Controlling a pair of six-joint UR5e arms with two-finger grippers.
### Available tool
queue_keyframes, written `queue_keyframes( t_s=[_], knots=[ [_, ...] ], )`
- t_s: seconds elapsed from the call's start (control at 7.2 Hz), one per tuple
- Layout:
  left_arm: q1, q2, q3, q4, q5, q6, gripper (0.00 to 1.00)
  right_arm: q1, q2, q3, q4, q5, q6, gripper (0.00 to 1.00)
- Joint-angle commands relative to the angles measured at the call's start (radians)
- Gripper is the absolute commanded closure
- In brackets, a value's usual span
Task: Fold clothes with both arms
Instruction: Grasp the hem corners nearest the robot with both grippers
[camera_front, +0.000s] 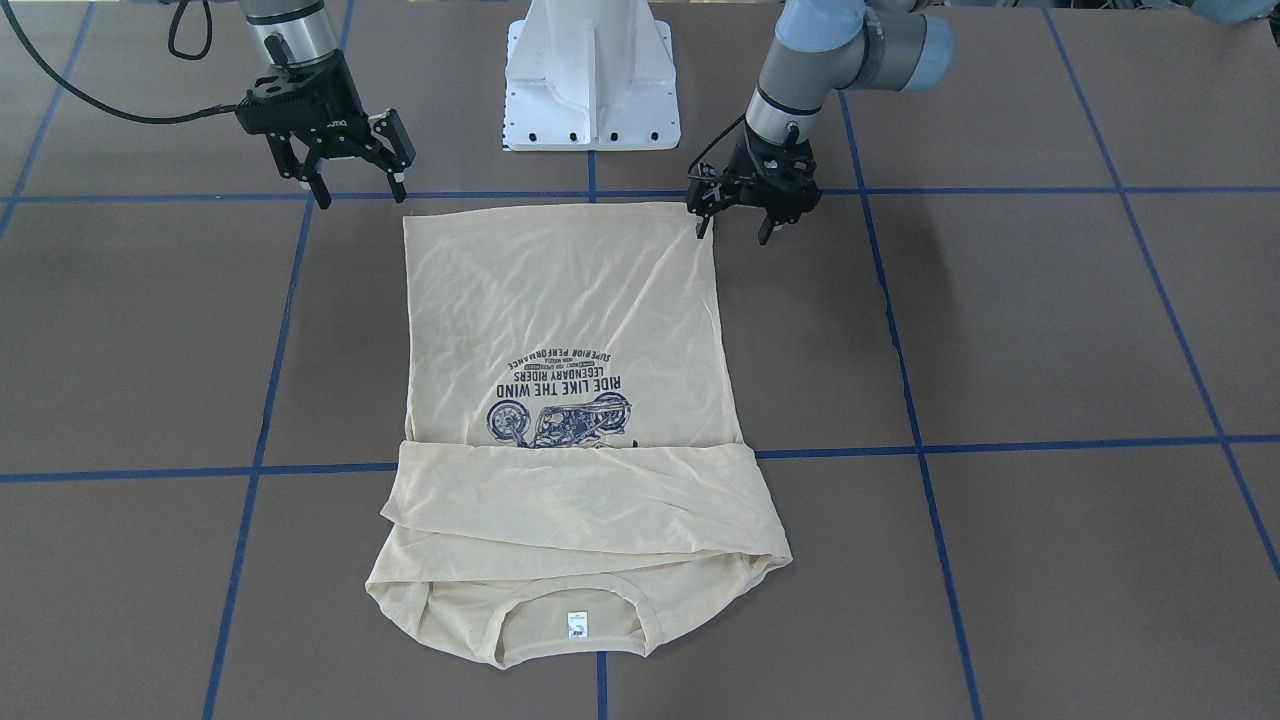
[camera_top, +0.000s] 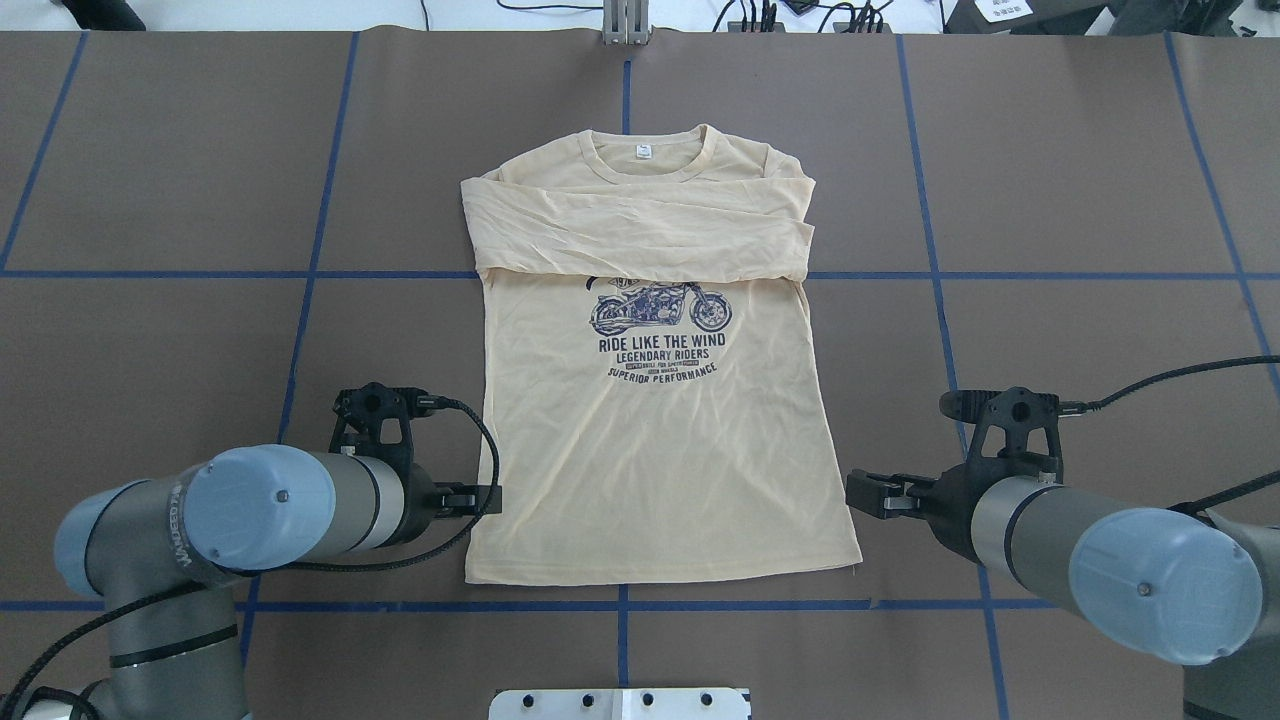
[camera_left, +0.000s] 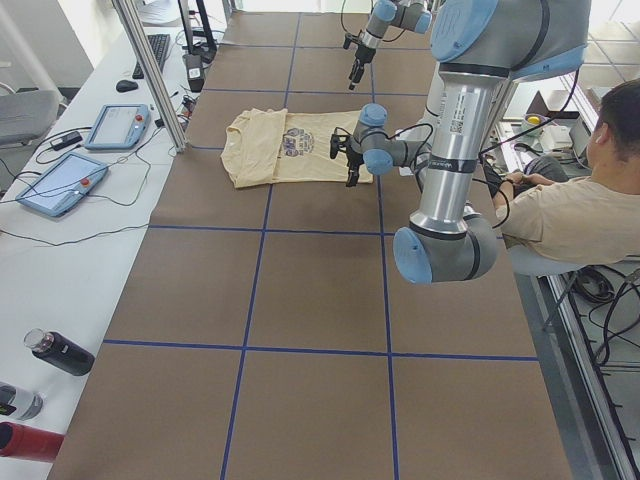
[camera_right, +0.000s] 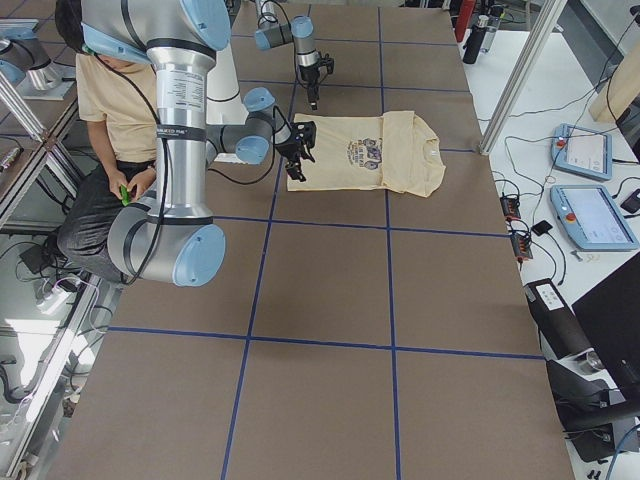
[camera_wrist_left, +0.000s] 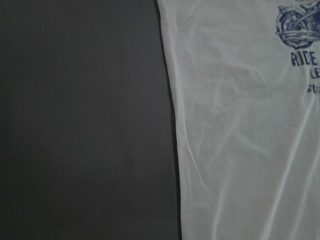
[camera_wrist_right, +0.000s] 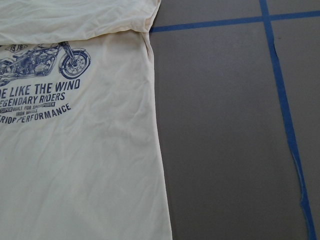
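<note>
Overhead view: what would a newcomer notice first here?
A pale cream-yellow thin shirt with a navy motorcycle print lies flat mid-table, sleeves folded across its chest. The black two-finger left gripper and right gripper hang open by its two hem corners, nearest the robot.

Brown table (camera_top: 150, 180), blue tape grid (camera_top: 200, 273); white side bench (camera_left: 40, 290).

Bright, even light falls from above, so shadows are soft and small. The left wrist picture is dim: the shirt (camera_wrist_left: 240, 125) looks grey-white, the table (camera_wrist_left: 75, 125) almost black, with a thin dark shadow along the shirt's edge. Its print (camera_wrist_left: 300, 30) is a bit blurry. The right wrist picture is bright and sharp. In the side pictures the blue lines (camera_left: 320, 349) bend a little near the edges.
</note>
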Motion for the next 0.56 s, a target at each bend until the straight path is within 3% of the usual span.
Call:
queue_keyframes(
  t_s=[0.0, 0.42],
  knots=[
    [0.074, -0.002, 0.0, -0.001, 0.001, -0.084, 0.33, -0.002, 0.002, 0.001, 0.0, -0.002, 0.001, 0.0],
    [0.085, 0.0, 0.0, -0.001, 0.001, -0.089, 0.45, -0.002, 0.007, 0.001, 0.0, -0.002, -0.001, 0.0]
  ],
)
